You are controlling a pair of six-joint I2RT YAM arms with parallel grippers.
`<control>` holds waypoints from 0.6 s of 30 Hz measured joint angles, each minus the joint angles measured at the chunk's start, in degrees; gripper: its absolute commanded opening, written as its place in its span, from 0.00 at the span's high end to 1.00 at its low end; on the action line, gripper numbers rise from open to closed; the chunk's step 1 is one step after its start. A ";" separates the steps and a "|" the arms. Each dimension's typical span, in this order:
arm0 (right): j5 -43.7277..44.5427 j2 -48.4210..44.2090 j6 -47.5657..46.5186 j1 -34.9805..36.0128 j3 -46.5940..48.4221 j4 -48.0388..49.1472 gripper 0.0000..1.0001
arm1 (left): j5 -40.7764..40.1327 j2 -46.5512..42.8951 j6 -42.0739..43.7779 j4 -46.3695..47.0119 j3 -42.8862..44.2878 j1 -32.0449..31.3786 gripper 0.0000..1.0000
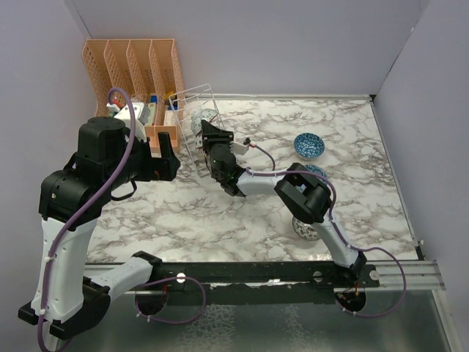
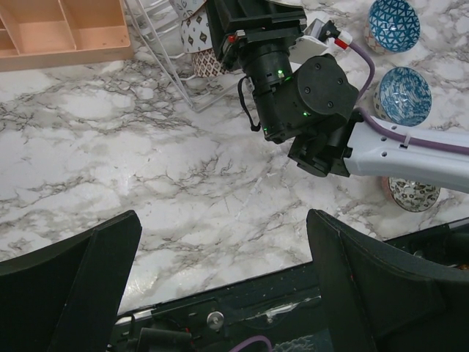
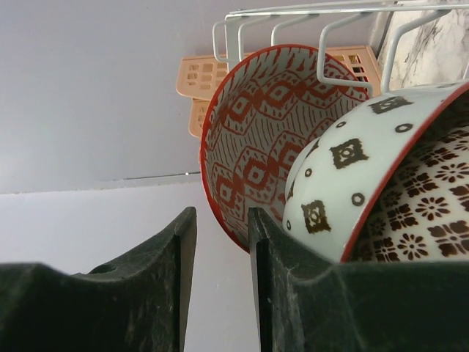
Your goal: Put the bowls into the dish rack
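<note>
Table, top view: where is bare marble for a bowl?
Free: the marble between the left arm and right arm, and the far strip behind the blue bowl. Crowded: by the dish rack, where the right gripper sits.

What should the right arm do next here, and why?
Probably draw the right gripper straight back out of the rack. It stands open with nothing held, and the red bowl and the brown-flowered bowl beside it already stand in the rack. A blue bowl waits on the table.
</note>
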 measured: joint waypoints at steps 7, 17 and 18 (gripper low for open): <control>-1.18 -0.55 2.12 0.09 -0.96 -0.39 0.61 | 0.02 0.00 0.00 0.04 -0.04 -0.24 0.01; -3.21 -2.43 4.07 0.28 -3.34 -1.11 0.55 | 0.07 0.02 -0.07 0.11 -0.37 -0.24 0.01; -3.37 -3.04 4.20 0.35 -3.96 -1.55 0.55 | 0.07 0.04 -0.09 0.11 -0.37 -0.24 0.01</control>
